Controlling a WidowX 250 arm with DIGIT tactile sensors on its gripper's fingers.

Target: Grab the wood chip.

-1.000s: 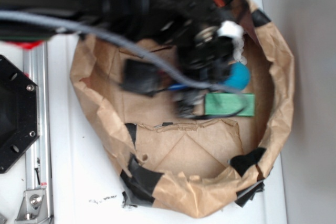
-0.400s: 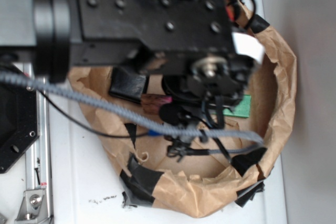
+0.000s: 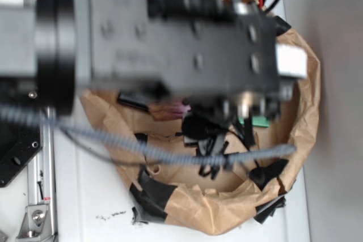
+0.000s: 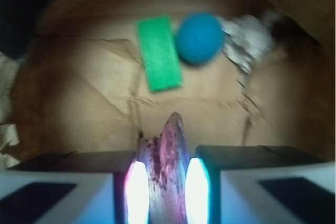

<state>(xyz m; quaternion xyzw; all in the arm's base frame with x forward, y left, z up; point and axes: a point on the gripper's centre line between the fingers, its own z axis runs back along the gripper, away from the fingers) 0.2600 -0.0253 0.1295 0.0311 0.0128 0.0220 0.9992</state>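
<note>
The gripper (image 4: 163, 184) sits nearly closed on the wood chip (image 4: 167, 166) between its pads, apparently gripped; next, likely a steady lift.

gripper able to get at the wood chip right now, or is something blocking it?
Looks like yes. In the wrist view the wood chip already sits between the gripper fingers, nothing else in the gap. The green block, blue ball and paper wad lie well beyond it.

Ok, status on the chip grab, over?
Gripper shut on wood chip. Green block, blue ball, paper wad ahead, apart from it.
</note>
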